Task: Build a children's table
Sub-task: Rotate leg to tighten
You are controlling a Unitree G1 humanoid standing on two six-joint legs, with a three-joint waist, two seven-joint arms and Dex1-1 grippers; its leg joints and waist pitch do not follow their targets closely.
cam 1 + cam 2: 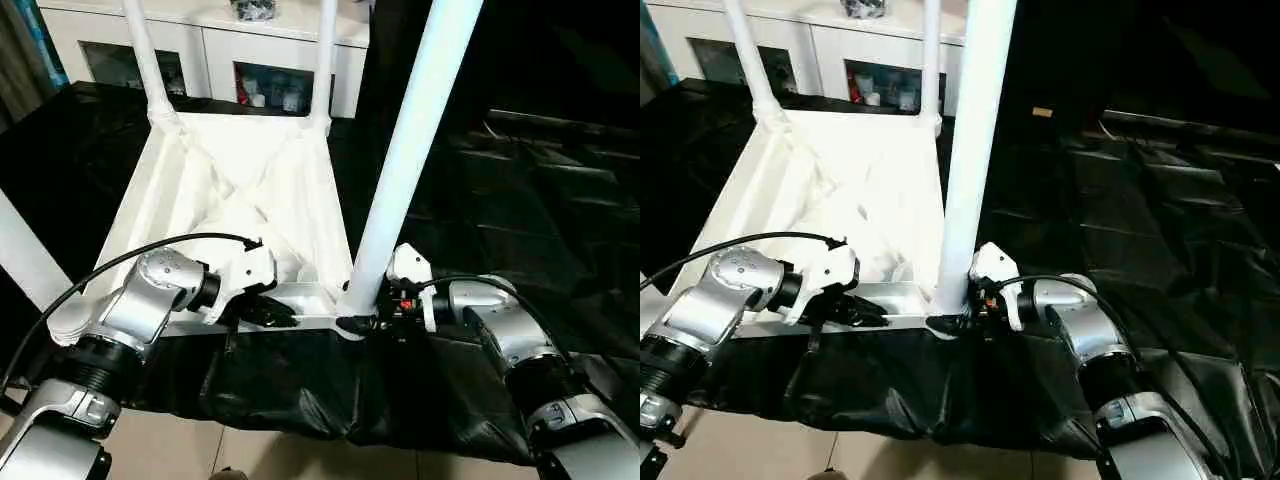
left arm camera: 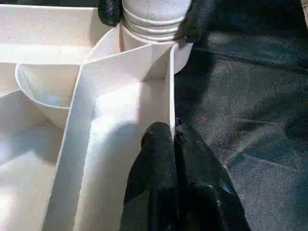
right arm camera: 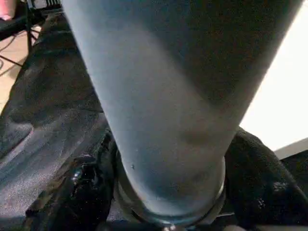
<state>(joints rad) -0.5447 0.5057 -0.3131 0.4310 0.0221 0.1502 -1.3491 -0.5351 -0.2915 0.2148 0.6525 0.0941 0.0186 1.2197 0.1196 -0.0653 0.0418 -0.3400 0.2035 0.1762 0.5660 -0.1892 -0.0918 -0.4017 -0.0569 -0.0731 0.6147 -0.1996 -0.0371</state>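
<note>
The children's table lies upside down: its white ribbed top [image 1: 240, 170] rests on a black cover with several tube legs standing up from the corner sockets. At the near edge my left gripper [image 1: 275, 315] is shut, pinching the top's thin rim wall [image 2: 171, 86] between its fingertips [image 2: 159, 144]. My right gripper [image 1: 365, 322] sits at the near right corner socket, and its fingers [image 2: 109, 9] press both sides of the ribbed foot of the tall near leg [image 1: 410, 150]. That leg [image 3: 168, 106] stands upright in the socket. Two far legs [image 1: 145, 50] [image 1: 323, 60] stand at the back corners.
A fourth leg [image 1: 20, 250] rises at the near left. A black sheet [image 1: 500, 200] covers the work surface and hangs over its front edge above a tiled floor [image 1: 200, 450]. Behind the table stands a white cabinet [image 1: 210, 40] with glass doors.
</note>
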